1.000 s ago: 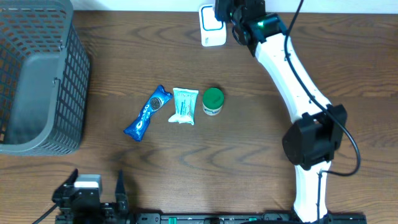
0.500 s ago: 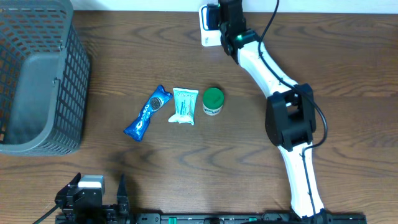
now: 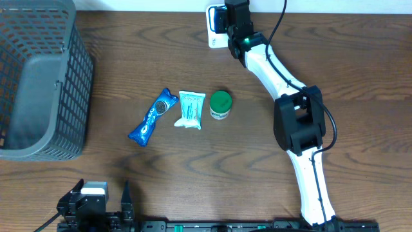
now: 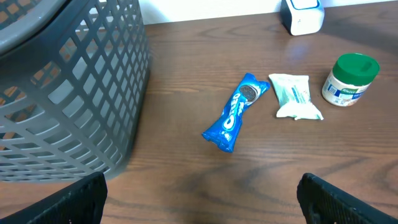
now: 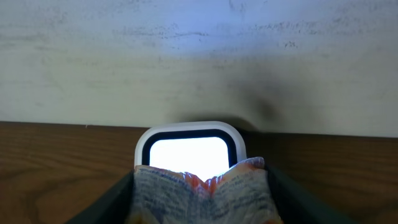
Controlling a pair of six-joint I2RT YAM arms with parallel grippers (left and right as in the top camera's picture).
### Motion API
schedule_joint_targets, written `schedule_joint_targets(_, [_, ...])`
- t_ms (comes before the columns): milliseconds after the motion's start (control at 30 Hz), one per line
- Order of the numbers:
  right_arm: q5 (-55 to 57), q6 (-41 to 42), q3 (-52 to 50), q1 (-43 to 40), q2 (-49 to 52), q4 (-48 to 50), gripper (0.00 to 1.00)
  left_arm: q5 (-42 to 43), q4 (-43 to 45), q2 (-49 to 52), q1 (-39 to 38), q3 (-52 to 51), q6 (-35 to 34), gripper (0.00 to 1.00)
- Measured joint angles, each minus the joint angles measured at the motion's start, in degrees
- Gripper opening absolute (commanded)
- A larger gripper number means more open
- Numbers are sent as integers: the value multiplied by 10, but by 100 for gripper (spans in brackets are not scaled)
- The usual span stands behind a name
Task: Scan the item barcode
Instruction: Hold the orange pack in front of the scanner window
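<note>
The item, a crinkled snack packet (image 5: 171,193) with small print and orange edges, sits between the fingers of my right gripper (image 5: 202,198), which is shut on it. It is held up directly in front of the white barcode scanner (image 5: 191,151), whose window glows bright. From overhead, the right gripper (image 3: 232,19) is at the table's far edge, right beside the scanner (image 3: 215,35). My left gripper (image 4: 202,205) hangs open high over bare wood near the front edge, holding nothing.
A blue cookie packet (image 3: 152,116), a white and teal sachet (image 3: 191,109) and a green-lidded jar (image 3: 220,105) lie in a row mid-table. A grey mesh basket (image 3: 71,77) fills the far left. A pale wall stands behind the scanner.
The right wrist has swung left along the far edge to the scanner, and the arm now stretches straighter. Its jaws have tightened slightly on the packet. The left arm is still.
</note>
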Motion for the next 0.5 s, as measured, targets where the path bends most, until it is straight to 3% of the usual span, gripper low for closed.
schedule_joint_targets(167, [2,0,0,0,-9,-46,53,0,0,0,0,0,0,98])
schedule_joint_targets(500, [123,0,-5,-36,-204,-424,43,0,0,0,0,0,0,98])
